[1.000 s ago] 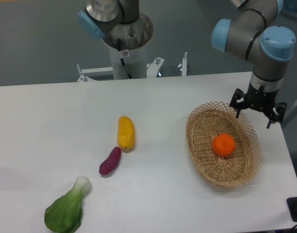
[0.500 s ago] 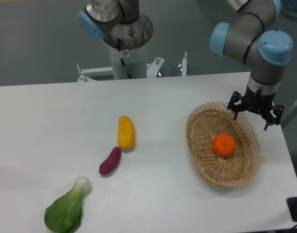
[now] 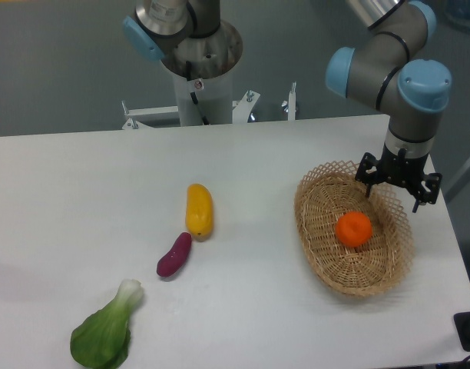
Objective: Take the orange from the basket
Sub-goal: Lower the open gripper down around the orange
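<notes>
Early going: orange (image 3: 353, 229) sitting mid-basket (image 3: 319, 231), untouched. Gripper (image 3: 394, 187) poised above the far right rim, fingers spread wide, holding nothing. Descent, grasp and lift all left to do. White bench (image 3: 81, 200) carrying yellow vegetable (image 3: 199, 210), purple one (image 3: 174, 254), leafy green (image 3: 104, 332); grey wall behind.

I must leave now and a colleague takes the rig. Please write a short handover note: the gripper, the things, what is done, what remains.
Gripper: open, empty, fingers pointing down over the far right rim of the basket.
Orange: lies inside the basket, near its middle, untouched. The gripper is up and to the right of it, not over it yet.
Elsewhere on the table: yellow vegetable, purple vegetable, leafy green, all left of the basket.
Done: only the approach.
Left: centre over the orange, descend, close, lift it out.
</notes>
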### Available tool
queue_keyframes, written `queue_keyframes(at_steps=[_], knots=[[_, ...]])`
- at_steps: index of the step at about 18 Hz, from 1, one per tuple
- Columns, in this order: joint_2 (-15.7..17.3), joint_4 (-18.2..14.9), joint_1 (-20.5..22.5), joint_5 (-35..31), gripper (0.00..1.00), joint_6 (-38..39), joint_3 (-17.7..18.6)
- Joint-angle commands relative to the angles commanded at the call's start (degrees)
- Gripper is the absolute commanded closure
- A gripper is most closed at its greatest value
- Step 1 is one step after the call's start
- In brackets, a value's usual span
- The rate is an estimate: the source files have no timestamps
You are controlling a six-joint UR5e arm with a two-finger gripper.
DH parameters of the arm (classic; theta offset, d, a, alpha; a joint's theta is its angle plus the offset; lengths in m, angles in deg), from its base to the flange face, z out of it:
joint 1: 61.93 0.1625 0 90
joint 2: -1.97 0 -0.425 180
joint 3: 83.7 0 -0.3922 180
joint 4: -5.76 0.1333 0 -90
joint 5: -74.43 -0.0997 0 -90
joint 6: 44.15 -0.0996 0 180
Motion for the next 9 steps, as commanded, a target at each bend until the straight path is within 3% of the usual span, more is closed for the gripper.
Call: queue_keyframes(at_steps=[5,9], knots=[[-1.41,0.09,-2.64,0.79,0.00,11.35,0.87],[-2.46,0.09,-4.05,0.79,0.00,14.79,1.05]])
